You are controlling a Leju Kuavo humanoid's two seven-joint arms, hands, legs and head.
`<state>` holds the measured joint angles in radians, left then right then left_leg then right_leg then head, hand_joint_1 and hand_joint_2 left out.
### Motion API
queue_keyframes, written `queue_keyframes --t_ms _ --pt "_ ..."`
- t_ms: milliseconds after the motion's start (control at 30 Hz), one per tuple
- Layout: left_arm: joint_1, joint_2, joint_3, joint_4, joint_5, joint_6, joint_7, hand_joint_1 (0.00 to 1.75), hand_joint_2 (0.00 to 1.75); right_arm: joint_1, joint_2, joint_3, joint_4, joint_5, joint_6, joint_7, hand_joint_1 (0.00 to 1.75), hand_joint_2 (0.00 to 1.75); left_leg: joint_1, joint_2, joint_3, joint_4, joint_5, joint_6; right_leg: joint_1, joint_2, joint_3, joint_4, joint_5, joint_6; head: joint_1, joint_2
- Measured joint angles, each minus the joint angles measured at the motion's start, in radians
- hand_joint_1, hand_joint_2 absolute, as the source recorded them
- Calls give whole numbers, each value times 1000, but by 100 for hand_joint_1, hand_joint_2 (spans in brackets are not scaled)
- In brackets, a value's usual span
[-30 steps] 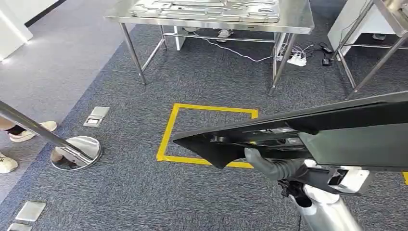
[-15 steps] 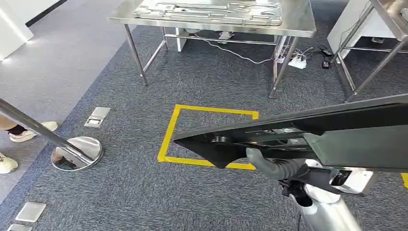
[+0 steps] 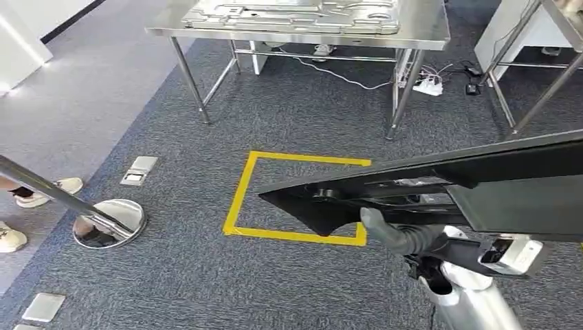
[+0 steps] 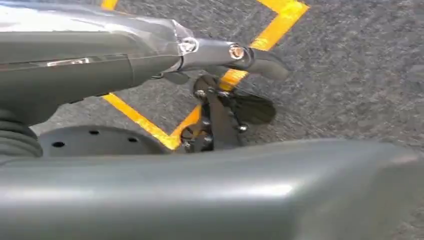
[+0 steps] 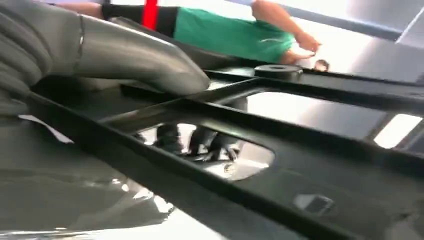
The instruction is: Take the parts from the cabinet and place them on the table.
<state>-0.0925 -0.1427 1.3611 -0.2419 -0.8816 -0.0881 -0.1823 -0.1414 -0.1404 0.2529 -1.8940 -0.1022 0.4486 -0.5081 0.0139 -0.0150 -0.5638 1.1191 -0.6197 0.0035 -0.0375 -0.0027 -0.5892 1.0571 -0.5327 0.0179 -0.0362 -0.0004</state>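
Note:
A large flat black part [image 3: 440, 196] crosses the right half of the head view, carried level above the carpet with its pointed end toward the left. My left hand [image 3: 395, 237] holds it from below, the grey thumb up against its underside. The left wrist view has that hand [image 4: 210, 100] over the carpet, beside the blurred grey part [image 4: 210, 195]. In the right wrist view, my right hand [image 5: 125, 55] grips a bar of the part [image 5: 300, 165], thumb laid over it. The steel table [image 3: 426, 31] ahead carries flat metal parts [image 3: 289, 14].
A yellow tape square [image 3: 240, 192] marks the carpet under the part's tip. A stanchion base [image 3: 110, 220] and a person's shoes [image 3: 48, 189] are at the left. A second table's legs [image 3: 543, 75] stand at the right. A person in green [image 5: 225, 32] is beyond the part.
The whole picture has shifted slightly, so the camera has moved. The part and my left hand sit a little further right in the picture; the hold is unchanged.

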Motion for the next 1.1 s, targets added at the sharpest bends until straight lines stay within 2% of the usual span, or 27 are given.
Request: queue_keyframes --t_ms 67,100,133,167,233,267,300,400,433,467,500,567,600,633,667,700,733,767,800,833,900,967,1000,1067,1100 --pt "0 0 0 0 0 0 0 0 175 1 0 0 0 0 0 0 175 175 0 3 -93 163 -60 -4 1 -5 3 0 -6 -6 0 0" --pt "3 0 0 0 0 0 0 0 175 2 0 0 0 -1 0 0 175 175 0 3 -131 220 -67 -3 2 -5 6 0 -9 -7 0 0" --pt "5 0 0 0 0 0 0 0 175 2 0 0 0 -1 0 0 175 175 -1 3 -144 225 -47 -2 2 -5 11 0 -13 -7 0 0" --pt "6 0 0 0 0 0 0 0 175 2 0 0 0 -1 0 0 175 175 -2 4 -135 184 -4 3 4 -4 18 0 -18 -6 0 0" --pt "5 0 0 0 0 0 0 0 175 1 0 -1 0 -1 0 0 175 175 -7 4 -78 26 106 20 5 -4 37 0 -29 -4 0 0" --pt "6 0 0 0 0 0 0 0 175 1 0 -1 0 -1 0 0 175 175 -13 4 -56 -27 126 30 4 -5 43 -2 -34 -2 0 0" --pt "5 0 0 0 0 0 0 0 175 0 0 -1 0 -1 0 0 175 175 -20 7 -53 -29 120 35 8 -5 45 -4 -37 3 0 0" --pt "4 0 0 0 0 0 0 0 175 2 0 -1 -2 -2 1 0 175 175 -25 7 -48 -49 97 49 4 -7 40 -9 -37 20 -1 0" --pt "3 0 0 0 0 0 -1 0 175 1 0 -1 -5 -2 2 0 175 175 -21 7 -41 -64 98 48 9 -9 45 -13 -40 28 0 0" --pt "4 0 0 0 0 0 -1 0 175 2 -1 -2 -8 -2 3 0 175 175 -15 8 -31 -76 103 48 7 -8 45 3 -53 28 0 0" --pt "4 0 0 0 0 0 -3 0 175 -2 -1 -2 -8 -2 5 0 175 175 -14 8 -26 -80 101 51 8 -6 24 44 -77 28 0 0" --pt "3 -1 0 0 0 -2 -3 0 175 1 -2 -3 -7 -2 5 0 175 175 -16 8 -22 -80 97 57 10 -3 -56 190 -140 29 0 0" --pt "4 -2 0 0 0 -2 -3 0 175 3 -3 -3 -7 -2 6 0 175 175 -18 7 -21 -80 95 59 12 -3 -97 256 -156 30 0 0" --pt "4 -2 0 0 0 -2 -3 0 175 3 -3 -3 -7 -2 6 0 175 175 -19 7 -18 -79 92 60 12 -3 -117 278 -147 31 0 0" --pt "5 -2 0 0 0 -2 -3 0 175 3 -3 -3 -6 -2 6 0 175 175 -19 7 -12 -79 88 60 14 -3 -113 253 -111 30 0 0" --pt "5 -2 0 0 0 -2 -3 0 175 2 -3 -3 -6 -2 6 0 175 175 -20 6 -3 -79 83 59 14 -3 -89 192 -62 29 0 0" --pt "5 -2 0 0 0 -2 -3 0 175 2 -3 -3 -6 -2 6 0 175 175 -20 6 7 -79 76 56 15 -3 -51 101 -5 26 0 0" --pt "4 -3 0 0 0 -2 -3 0 175 1 -3 -3 -6 -2 6 0 175 175 -20 6 17 -79 68 52 17 -2 -21 18 33 19 0 0" --pt "4 -3 1 0 0 -2 -3 0 175 0 -3 -3 -5 -2 6 0 175 175 -26 6 15 -76 62 46 21 -2 -14 16 21 13 -1 0" --pt "2 -3 1 0 0 -2 -3 0 175 -3 -3 -3 -7 -3 6 0 175 175 -23 5 10 -72 61 42 22 -1 -5 -7 9 9 0 0" --pt "1 -4 1 0 0 -2 -3 0 175 -1 -3 -4 -7 -2 6 0 175 175 -21 7 11 -76 61 36 26 3 -8 -4 9 2 -1 0" --pt "-2 -3 1 0 0 -3 -3 0 175 -3 -3 -4 -8 -2 6 0 175 175 -21 7 14 -69 47 25 14 0 3 -16 10 -6 0 0" --pt "-2 -4 1 0 0 -3 -3 0 175 -5 -3 -4 -8 -3 6 0 175 175 -21 7 -2 -33 29 16 12 -3 7 -17 6 -12 -2 0" --pt "-2 -4 1 0 0 -4 -3 0 175 -5 -3 -3 -8 -3 6 0 175 175 -8 7 -87 118 -33 3 10 -7 12 -17 0 -18 -3 0" --pt "0 -4 1 0 0 -4 -3 0 175 -5 -3 -4 -8 -3 6 1 175 175 -4 7 -128 188 -50 -2 10 -7 14 -17 -3 -17 -3 0"
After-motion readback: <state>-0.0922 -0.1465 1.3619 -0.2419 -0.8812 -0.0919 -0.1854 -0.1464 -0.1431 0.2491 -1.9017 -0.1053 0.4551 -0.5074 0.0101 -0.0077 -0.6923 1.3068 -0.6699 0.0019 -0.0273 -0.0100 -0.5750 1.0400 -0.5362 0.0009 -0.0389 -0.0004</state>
